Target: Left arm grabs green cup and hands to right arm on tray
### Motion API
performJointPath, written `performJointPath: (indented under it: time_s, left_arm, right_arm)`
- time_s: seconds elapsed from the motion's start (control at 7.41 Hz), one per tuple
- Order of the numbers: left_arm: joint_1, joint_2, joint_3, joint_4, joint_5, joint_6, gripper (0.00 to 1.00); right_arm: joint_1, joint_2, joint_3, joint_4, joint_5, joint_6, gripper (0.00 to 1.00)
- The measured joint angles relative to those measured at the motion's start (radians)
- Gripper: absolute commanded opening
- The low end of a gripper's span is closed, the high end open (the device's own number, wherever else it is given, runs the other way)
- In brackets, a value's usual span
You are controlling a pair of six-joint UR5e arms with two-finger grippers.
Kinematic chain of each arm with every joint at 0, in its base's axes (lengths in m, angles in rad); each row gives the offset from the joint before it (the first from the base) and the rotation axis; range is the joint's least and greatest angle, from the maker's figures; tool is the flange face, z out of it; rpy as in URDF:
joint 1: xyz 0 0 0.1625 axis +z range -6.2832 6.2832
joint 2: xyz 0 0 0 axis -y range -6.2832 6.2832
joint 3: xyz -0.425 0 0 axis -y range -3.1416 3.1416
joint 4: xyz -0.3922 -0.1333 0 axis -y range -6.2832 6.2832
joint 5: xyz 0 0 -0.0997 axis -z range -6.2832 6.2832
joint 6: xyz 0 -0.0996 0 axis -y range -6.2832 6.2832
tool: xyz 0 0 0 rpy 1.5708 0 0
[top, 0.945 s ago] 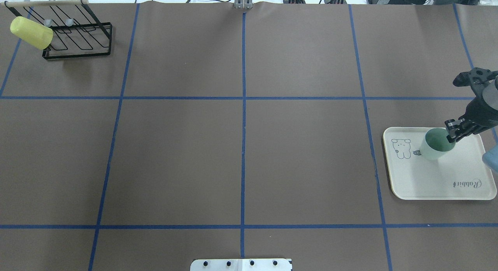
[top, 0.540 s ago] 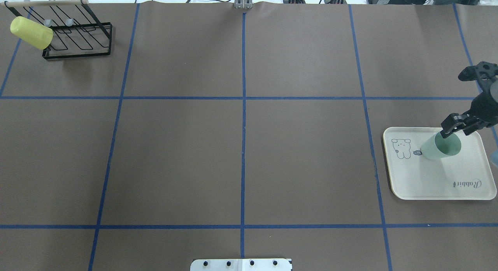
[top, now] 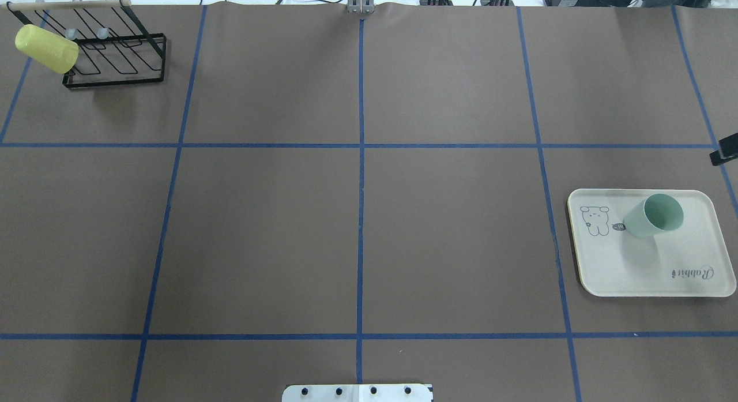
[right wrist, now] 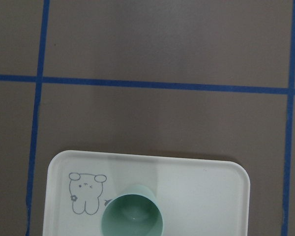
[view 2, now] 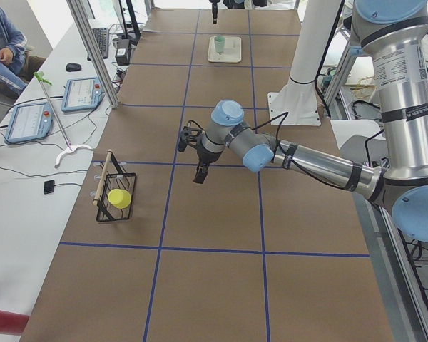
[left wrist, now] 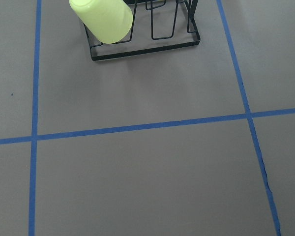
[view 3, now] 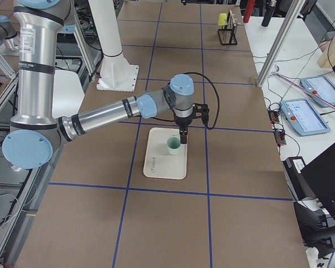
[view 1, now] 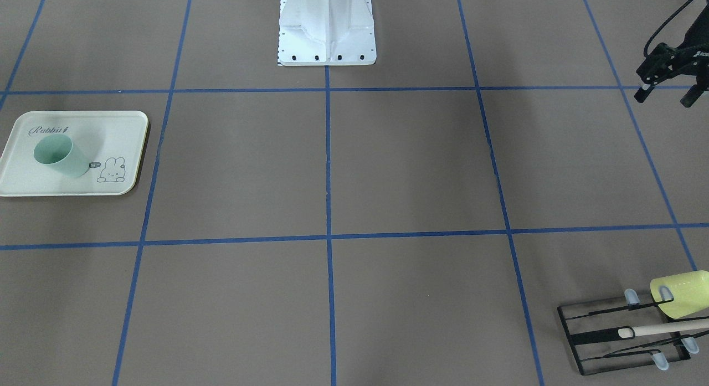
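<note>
The green cup (top: 654,215) stands upright, mouth up, on the tray (top: 680,286), next to the bunny drawing. It also shows in the front view (view 1: 58,156) and the right wrist view (right wrist: 132,217). My right gripper (view 3: 182,137) hangs above the cup, clear of it. Only a black sliver of it (top: 725,153) shows at the overhead view's right edge, but it is open. My left gripper (view 1: 666,98) is open and empty, far from the tray on the rack's side of the table.
A black wire rack (top: 118,59) stands at the far left corner with a yellow-green cup (top: 46,48) hung on it. Both show in the left wrist view, the rack (left wrist: 147,42) and the cup (left wrist: 102,17). Blue tape lines grid the brown table.
My right gripper let go of the green cup's rim and drew back to the overhead view's right edge. The cup stays on the tray.
</note>
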Motion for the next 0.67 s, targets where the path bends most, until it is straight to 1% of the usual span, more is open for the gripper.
performJointPath:
  time_s: [0.13, 0.27, 0.4, 0.67]
  left_arm:
    - [-0.045, 0.024, 0.004, 0.002, -0.055, 0.032, 1.00]
    - [-0.093, 0.048, 0.011, 0.017, -0.099, 0.109, 1.00]
    - [-0.140, 0.076, 0.019, 0.054, -0.122, 0.226, 1.00]
    - [-0.230, 0.105, 0.059, 0.180, -0.133, 0.463, 1.00]
  right_arm:
    - [0.057, -0.036, 0.001, -0.003, 0.002, -0.066, 1.00]
    - [0.116, -0.075, 0.000, -0.006, 0.007, -0.149, 1.00]
    - [0.167, -0.111, 0.000, -0.008, 0.012, -0.207, 1.00]
    - [0.224, -0.167, -0.003, -0.009, 0.015, -0.296, 1.00]
